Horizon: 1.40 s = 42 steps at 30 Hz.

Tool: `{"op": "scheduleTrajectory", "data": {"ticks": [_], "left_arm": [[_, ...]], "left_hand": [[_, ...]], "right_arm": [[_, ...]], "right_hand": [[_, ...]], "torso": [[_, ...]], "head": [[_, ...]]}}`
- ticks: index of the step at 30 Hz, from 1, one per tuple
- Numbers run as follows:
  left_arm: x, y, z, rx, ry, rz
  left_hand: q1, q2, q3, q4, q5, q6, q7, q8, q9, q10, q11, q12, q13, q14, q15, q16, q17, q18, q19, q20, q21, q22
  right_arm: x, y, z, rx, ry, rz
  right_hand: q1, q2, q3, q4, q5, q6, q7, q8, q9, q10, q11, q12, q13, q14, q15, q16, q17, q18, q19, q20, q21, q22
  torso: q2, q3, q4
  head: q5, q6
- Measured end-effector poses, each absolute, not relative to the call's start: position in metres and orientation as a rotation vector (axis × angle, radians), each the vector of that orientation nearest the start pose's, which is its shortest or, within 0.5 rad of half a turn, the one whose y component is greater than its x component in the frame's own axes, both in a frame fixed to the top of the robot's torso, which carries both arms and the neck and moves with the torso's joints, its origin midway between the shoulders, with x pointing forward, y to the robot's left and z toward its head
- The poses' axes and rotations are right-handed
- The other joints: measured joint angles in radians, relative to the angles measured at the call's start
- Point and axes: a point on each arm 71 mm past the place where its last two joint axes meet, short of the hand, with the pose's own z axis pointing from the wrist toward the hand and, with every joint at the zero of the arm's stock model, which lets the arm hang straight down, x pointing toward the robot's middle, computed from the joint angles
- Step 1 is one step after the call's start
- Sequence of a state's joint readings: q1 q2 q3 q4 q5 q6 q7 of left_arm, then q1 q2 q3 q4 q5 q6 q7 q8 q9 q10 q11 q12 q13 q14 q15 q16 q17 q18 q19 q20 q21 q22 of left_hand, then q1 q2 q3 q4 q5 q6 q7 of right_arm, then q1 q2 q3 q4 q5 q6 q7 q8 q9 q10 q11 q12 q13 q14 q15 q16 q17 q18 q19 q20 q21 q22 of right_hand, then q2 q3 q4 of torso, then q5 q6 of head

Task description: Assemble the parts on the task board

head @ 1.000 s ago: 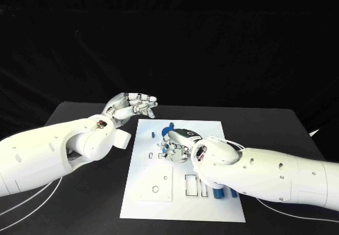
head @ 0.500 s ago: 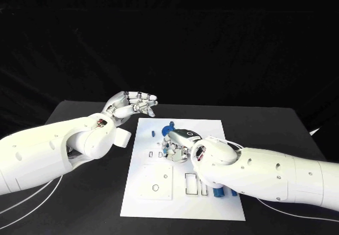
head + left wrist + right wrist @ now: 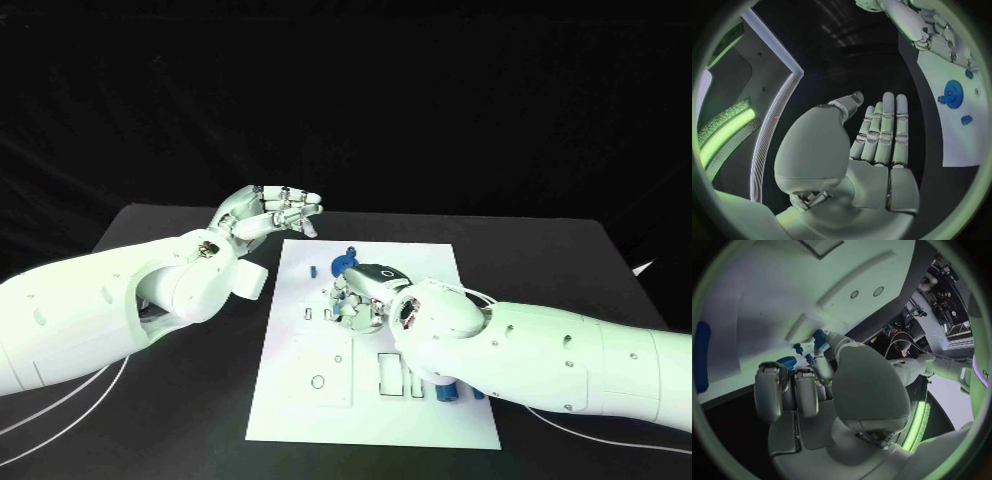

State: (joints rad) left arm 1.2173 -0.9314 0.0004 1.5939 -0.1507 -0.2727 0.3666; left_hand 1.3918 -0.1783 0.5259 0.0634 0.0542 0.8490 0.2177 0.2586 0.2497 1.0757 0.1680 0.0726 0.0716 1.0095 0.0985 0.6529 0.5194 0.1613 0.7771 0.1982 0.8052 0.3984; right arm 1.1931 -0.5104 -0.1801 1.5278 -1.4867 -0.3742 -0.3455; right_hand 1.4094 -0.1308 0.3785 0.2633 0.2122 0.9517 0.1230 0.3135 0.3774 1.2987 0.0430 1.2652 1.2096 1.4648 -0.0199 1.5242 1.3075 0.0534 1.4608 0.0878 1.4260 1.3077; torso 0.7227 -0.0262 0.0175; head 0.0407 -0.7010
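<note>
Right hand [image 3: 364,297] sits low over the middle of the task board [image 3: 296,400], fingers [image 3: 772,390] curled down around small blue parts [image 3: 814,345]; whether it actually holds one cannot be told. A blue gear-like part [image 3: 343,265] stands on the board just beyond that hand, and more blue parts [image 3: 446,393] lie near the board's near-right edge beside the right arm. Left hand [image 3: 270,213] hangs off the board's far-left corner, fingers [image 3: 887,125] straight, close together, holding nothing.

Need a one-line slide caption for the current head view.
Right robot hand works fingers-down among blue parts on the white task board; left robot hand hovers empty beyond its far-left corner.
</note>
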Motion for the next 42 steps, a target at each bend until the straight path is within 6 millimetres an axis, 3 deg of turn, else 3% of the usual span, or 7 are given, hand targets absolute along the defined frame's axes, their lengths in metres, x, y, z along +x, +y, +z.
{"op": "scheduleTrajectory", "data": {"ticks": [8, 30, 36, 40, 42], "left_arm": [[0.4819, 0.2275, -0.148, -0.933, 1.436, -1.55], [0.4827, 0.2292, -0.1488, -0.937, 1.441, -1.545], [0.4831, 0.2302, -0.1491, -0.938, 1.443, -1.542], [0.4831, 0.2303, -0.1492, -0.939, 1.444, -1.542], [0.4831, 0.2303, -0.1492, -0.939, 1.445, -1.541]], "left_hand": [[0.0, 0.0, 0.0, 0.0, 0.0, 0.0, 0.0, 0.0, 0.0, 0.0, 0.0, 0.0, 0.0, 0.0, 0.0, 0.0, 0.0, 0.0, 0.0, 0.0, 0.0, 0.001], [0.0, 0.0, 0.0, 0.0, 0.0, 0.0, 0.0, -0.004, 0.001, 0.0, 0.0, 0.0, 0.0, -0.004, -0.004, 0.0, 0.0, 0.0, -0.004, -0.004, 0.0, 0.002], [0.0, 0.0, 0.0, 0.0, 0.0, 0.0, 0.0, -0.004, 0.001, 0.0, 0.0, 0.0, 0.0, -0.004, -0.004, 0.0, 0.0, 0.0, -0.004, -0.004, 0.004, 0.002], [0.0, 0.0, 0.0, 0.0, 0.0, 0.0, 0.0, -0.004, 0.0, 0.0, 0.0, 0.0, 0.0, -0.004, -0.004, 0.0, 0.0, 0.0, -0.004, -0.004, 0.004, 0.002], [0.0, 0.0, 0.0, 0.0, 0.0, 0.0, 0.0, -0.004, 0.0, 0.0, 0.0, 0.0, 0.0, -0.004, -0.004, 0.0, 0.0, 0.0, -0.004, -0.004, 0.003, 0.002]], "right_arm": [[0.4405, -0.0443, -0.227, -0.247, 1.759, 0.734], [0.4408, -0.045, -0.2294, -0.246, 1.764, 0.729], [0.4408, -0.0452, -0.2295, -0.245, 1.763, 0.728], [0.4409, -0.0454, -0.2293, -0.243, 1.761, 0.728], [0.441, -0.0456, -0.2292, -0.241, 1.759, 0.729]], "right_hand": [[-0.012, -0.012, 0.0, 0.0, 0.0, 0.0, 0.0, 0.0, 0.006, 0.0, 0.0, -0.01, -0.007, 0.0, 0.0, 0.0, 0.001, 0.0, 0.0, 0.0, -0.004, 0.0], [-0.043, -0.043, 0.007, -0.007, -0.009, -0.051, 0.03, -0.023, -0.016, -0.048, 0.023, -0.06, -0.052, 0.0, 0.007, 0.0, 0.0, 0.0, 0.004, 0.004, -0.028, 0.0], [-0.064, -0.062, 0.009, -0.004, -0.068, -0.077, 0.038, -0.033, -0.025, -0.081, 0.032, -0.085, -0.074, 0.0, 0.015, -0.01, 0.0, 0.0, 0.004, 0.011, -0.046, 0.0], [-0.082, -0.071, -0.005, 0.011, -0.137, -0.101, 0.041, -0.048, -0.034, -0.11, 0.037, -0.112, -0.103, 0.001, 0.02, -0.012, 0.0, 0.0, 0.0, 0.015, -0.058, 0.0], [-0.092, -0.081, -0.028, 0.015, -0.152, -0.11, 0.045, -0.051, -0.038, -0.117, 0.041, -0.118, -0.113, 0.0, 0.022, -0.015, 0.0, 0.0, -0.004, 0.018, -0.061, 0.0]], "torso": [[0.0, -0.0004, 0.0001], [-0.001, -0.0004, -0.0002], [-0.001, -0.0007, -0.0003], [-0.001, -0.0008, -0.0005], [-0.001, -0.0007, -0.0005]], "head": [[0.001, 0.0], [-0.001, -0.001], [-0.002, -0.001], [-0.002, -0.002], [-0.002, -0.002]]}}
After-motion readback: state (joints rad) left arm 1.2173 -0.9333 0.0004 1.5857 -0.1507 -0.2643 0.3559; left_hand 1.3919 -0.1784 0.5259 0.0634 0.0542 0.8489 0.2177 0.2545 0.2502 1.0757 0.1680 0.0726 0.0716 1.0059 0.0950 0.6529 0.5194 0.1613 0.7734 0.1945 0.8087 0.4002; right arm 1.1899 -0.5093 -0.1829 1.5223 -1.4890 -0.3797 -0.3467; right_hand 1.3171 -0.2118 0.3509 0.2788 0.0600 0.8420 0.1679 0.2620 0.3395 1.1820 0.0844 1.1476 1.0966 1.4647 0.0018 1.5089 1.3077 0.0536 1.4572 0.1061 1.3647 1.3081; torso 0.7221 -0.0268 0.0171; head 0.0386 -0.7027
